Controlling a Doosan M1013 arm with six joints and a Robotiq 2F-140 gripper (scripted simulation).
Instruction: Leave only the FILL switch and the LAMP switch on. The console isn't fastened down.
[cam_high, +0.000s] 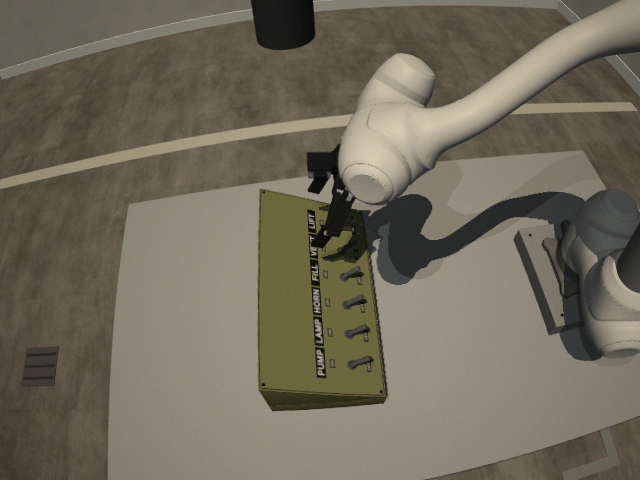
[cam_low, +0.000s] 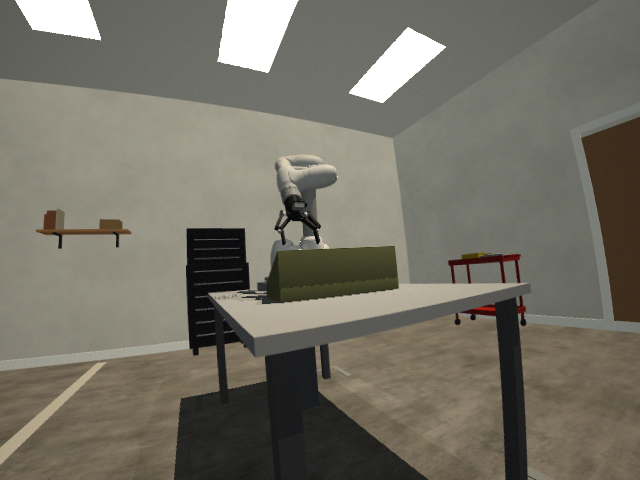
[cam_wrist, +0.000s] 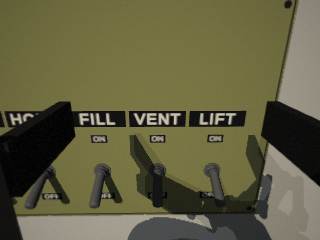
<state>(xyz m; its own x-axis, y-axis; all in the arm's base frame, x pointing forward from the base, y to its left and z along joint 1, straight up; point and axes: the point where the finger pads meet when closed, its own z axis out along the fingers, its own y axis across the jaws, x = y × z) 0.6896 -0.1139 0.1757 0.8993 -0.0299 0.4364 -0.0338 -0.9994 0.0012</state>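
Note:
The olive console (cam_high: 315, 299) lies on the grey table, with six toggle switches in a row labelled LIFT, VENT, FILL, HORN, LAMP and PUMP. My gripper (cam_high: 336, 232) is open and empty, hovering above the VENT end of the row. In the wrist view its fingers straddle the VENT lever (cam_wrist: 158, 184), the gripper (cam_wrist: 162, 150) being centred over it. The FILL lever (cam_wrist: 98, 185), LIFT lever (cam_wrist: 214, 182) and HORN lever (cam_wrist: 40, 187) all lean toward their OFF marks, as does VENT. The LAMP lever (cam_high: 356, 330) and PUMP lever (cam_high: 360, 362) lean the same way. The gripper hides the LIFT lever in the top view.
The arm's base plate (cam_high: 547, 279) is at the table's right side. The console's back face (cam_low: 333, 273) shows in the exterior view, with the gripper (cam_low: 298, 227) above it. A black cabinet (cam_low: 217, 286) and a red cart (cam_low: 485, 284) stand off the table.

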